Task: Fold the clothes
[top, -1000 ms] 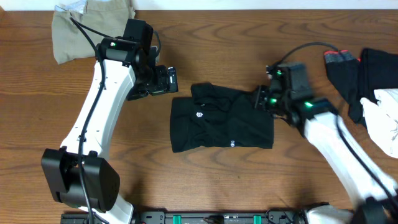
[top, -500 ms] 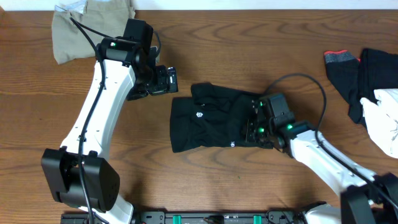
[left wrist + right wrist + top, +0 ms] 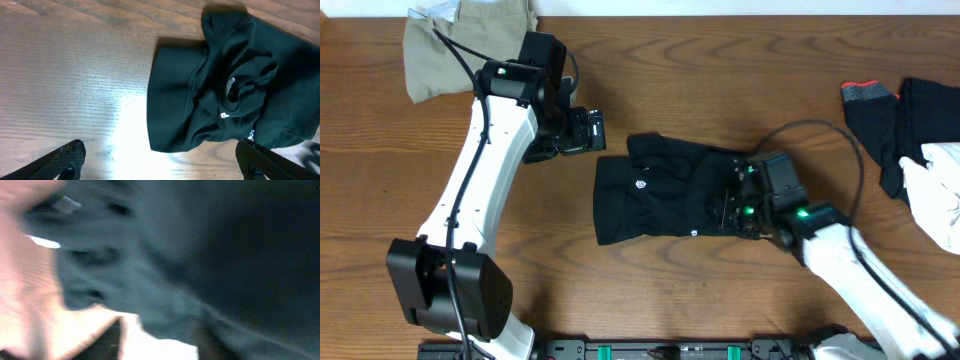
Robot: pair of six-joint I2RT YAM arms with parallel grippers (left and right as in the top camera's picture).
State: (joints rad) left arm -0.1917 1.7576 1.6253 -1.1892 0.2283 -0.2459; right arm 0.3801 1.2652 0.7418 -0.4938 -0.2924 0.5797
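A black garment [image 3: 665, 190], folded into a rough rectangle with small white logos, lies mid-table; it also shows in the left wrist view [image 3: 220, 90]. My left gripper [image 3: 590, 130] hovers just off its upper left corner, open and empty, with its fingers wide apart in the left wrist view [image 3: 160, 152]. My right gripper [image 3: 735, 200] is low over the garment's right end. The right wrist view is blurred and filled with dark cloth [image 3: 210, 255]; its two fingers [image 3: 155, 340] look apart, with bright table between them.
A beige garment [image 3: 440, 50] lies at the back left corner. A pile of dark clothes [image 3: 920, 110] with a white piece [image 3: 945, 195] sits at the right edge, and a red-trimmed dark item [image 3: 868, 100] lies beside it.
My right gripper came down from the garment's upper right edge onto its right end, then shifted slightly right. The left arm has not moved.
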